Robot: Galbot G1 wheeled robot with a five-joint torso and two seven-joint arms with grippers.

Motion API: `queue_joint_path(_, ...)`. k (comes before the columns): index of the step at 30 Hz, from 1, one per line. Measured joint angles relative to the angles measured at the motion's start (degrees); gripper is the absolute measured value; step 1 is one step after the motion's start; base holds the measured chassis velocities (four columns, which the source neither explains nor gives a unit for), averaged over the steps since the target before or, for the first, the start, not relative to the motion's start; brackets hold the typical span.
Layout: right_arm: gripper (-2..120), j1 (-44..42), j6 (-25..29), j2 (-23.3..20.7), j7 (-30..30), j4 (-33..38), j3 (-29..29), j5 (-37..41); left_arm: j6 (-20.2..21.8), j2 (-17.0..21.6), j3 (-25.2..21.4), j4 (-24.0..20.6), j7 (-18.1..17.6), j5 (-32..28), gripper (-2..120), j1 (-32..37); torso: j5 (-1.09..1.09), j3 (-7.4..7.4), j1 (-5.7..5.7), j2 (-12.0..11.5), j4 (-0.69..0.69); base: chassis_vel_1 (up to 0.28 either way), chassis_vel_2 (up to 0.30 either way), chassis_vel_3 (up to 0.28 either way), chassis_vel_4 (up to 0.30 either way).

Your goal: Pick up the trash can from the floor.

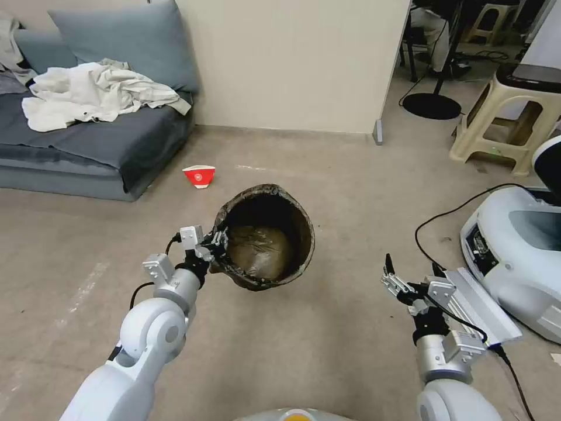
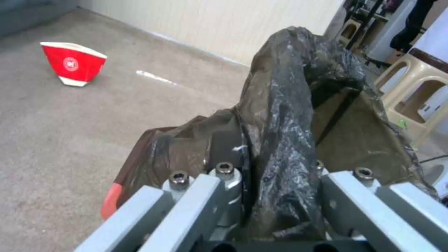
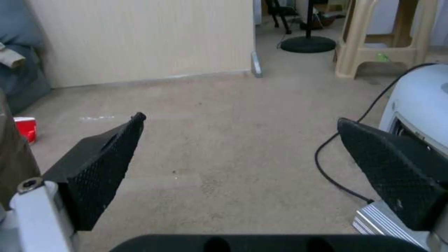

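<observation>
The trash can (image 1: 266, 240) hangs tilted above the floor (image 1: 327, 327), its mouth turned toward me, and a crinkled dark bag lines it. My left gripper (image 1: 217, 241) is shut on the near left part of its rim. In the left wrist view the bag-covered rim of the trash can (image 2: 285, 140) runs between the left gripper's (image 2: 271, 182) fingers, one inside and one outside. My right gripper (image 1: 412, 273) hovers open over bare floor to the right of the can. In the right wrist view its black pads (image 3: 103, 164) stand wide apart with nothing between them.
A red-and-white paper cup (image 1: 199, 176) lies on the floor beyond the can. A grey sofa (image 1: 87, 146) with crumpled cloth stands at far left. A white machine (image 1: 514, 251) with a black cable (image 1: 450, 216) sits at the right. A beige stool (image 1: 502, 123) stands behind it.
</observation>
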Motion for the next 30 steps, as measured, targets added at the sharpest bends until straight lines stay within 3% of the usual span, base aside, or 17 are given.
queue_joint_path(5,100,0.4,-0.06,-0.31,0.02,-0.07,-0.01,0.0,-0.63,-0.02,-1.88,0.0,1.83,-2.05,7,1.17,0.01,0.0,0.0,0.0,0.01,0.0,0.0,0.0,0.0)
queue_joint_path(30,100,0.57,-0.13,-0.48,0.07,-0.11,0.04,0.12,-0.66,-0.23,-2.22,0.4,2.58,-2.61,7,1.21,0.0,0.0,0.0,0.0,0.0,0.0,0.0,0.0,0.0)
